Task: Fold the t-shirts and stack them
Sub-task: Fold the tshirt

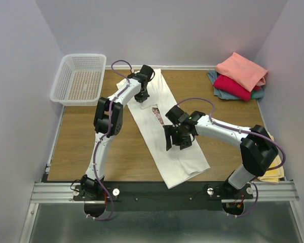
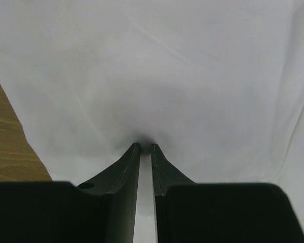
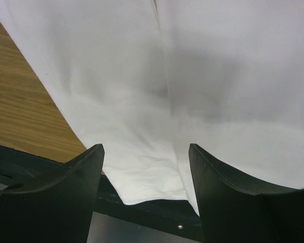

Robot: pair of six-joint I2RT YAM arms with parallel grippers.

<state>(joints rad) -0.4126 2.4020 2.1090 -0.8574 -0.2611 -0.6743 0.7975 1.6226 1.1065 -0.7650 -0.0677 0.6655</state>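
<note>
The white t-shirt (image 1: 185, 162) lies on the wooden table (image 1: 81, 142) as a long narrow strip. It runs slantwise from the upper centre of the top view down to the lower centre, where its end hangs over the black rail at the table's near edge. A small part of its pink print (image 1: 155, 112) shows at the fold, about the middle of the strip.

The left gripper (image 2: 145, 147) is at the upper end of this strip. Its fingers (image 2: 124, 167) are almost together and they pinch a small pucker of the white cloth between the tips. The right gripper (image 3: 144, 167) hangs over the lower half of the strip with its jaws wide apart, and nothing is between them.

In the upper left of the top view stands the white mesh basket (image 1: 83, 81), partly over the table edge; its perforated floor shows across the whole inside. In the upper right corner is a stack of folded shirts: the salmon-pink shirt (image 1: 241, 69) on top, the crimson shirt (image 1: 234, 87) under it, and the grey-blue shirt (image 1: 257, 94) at the bottom. A yellow cloth (image 1: 274, 169) lies at the right edge, partly under the right arm.
</note>
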